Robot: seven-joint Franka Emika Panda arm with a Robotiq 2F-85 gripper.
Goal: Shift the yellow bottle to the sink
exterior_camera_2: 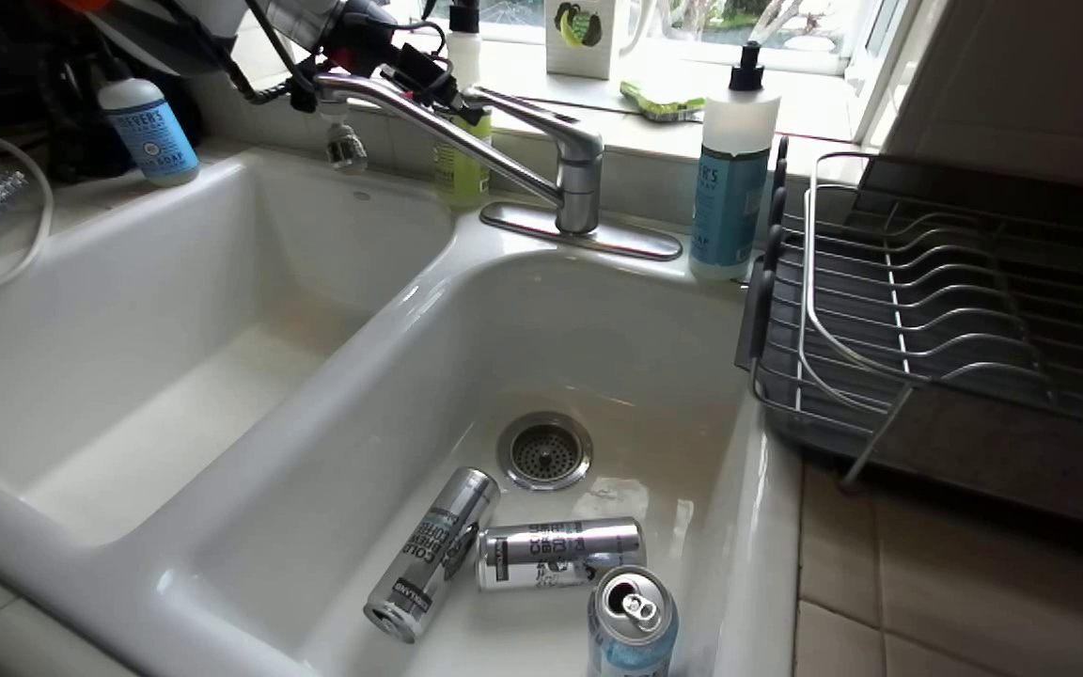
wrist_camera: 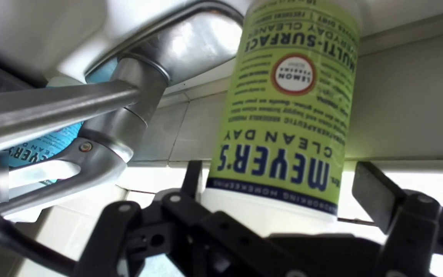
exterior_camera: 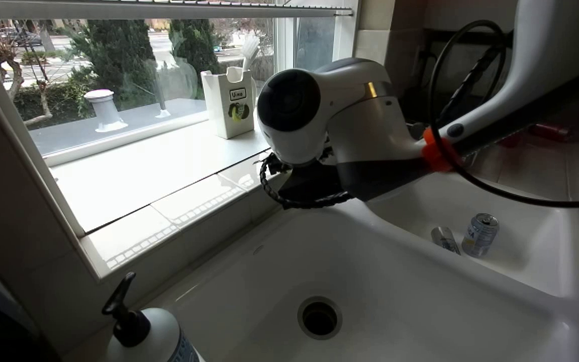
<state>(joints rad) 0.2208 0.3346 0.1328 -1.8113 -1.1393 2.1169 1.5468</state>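
Observation:
In the wrist view the yellow bottle [wrist_camera: 283,115] has a bright green-yellow label, seen upside down. My gripper [wrist_camera: 279,175] is open around its upper part. A clear gap separates the bottle from the right-hand finger pad [wrist_camera: 375,194]; the left-hand finger [wrist_camera: 194,177] is very close to its side. In an exterior view the yellow bottle [exterior_camera_2: 463,169] stands upright on the back ledge of the white two-basin sink [exterior_camera_2: 316,423], behind the tap, with my gripper [exterior_camera_2: 446,89] at it. In an exterior view with the drain hole of the sink [exterior_camera: 470,276], the arm hides both bottle and jaws.
The chrome tap [exterior_camera_2: 579,179] and its spout stand close beside the gripper. Cans [exterior_camera_2: 560,555] lie in a basin. Blue-labelled soap bottles [exterior_camera_2: 734,202] flank the sink, a wire dish rack [exterior_camera_2: 880,310] is alongside, and a white carton [exterior_camera: 229,108] stands on the sill.

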